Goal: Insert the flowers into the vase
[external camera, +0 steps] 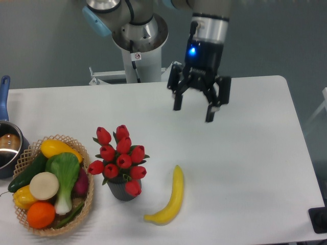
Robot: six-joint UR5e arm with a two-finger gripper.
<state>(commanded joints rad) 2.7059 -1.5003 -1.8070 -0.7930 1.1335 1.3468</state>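
The flowers (pixel 118 154), a bunch of red tulips with closed buds and green leaves, stand upright in the vase (pixel 121 191), a short dark grey cup at the front left of the white table. Only the vase's lower part shows under the blooms. My gripper (pixel 193 113) hangs above the table's middle back, well up and to the right of the flowers. Its two black fingers are spread apart and hold nothing.
A wicker basket (pixel 86 205) with vegetables and fruit sits left of the vase. A metal pot with a blue handle (pixel 7 145) is at the left edge. A yellow banana (pixel 171 197) lies right of the vase. The arm's base (pixel 138 41) stands at the back.
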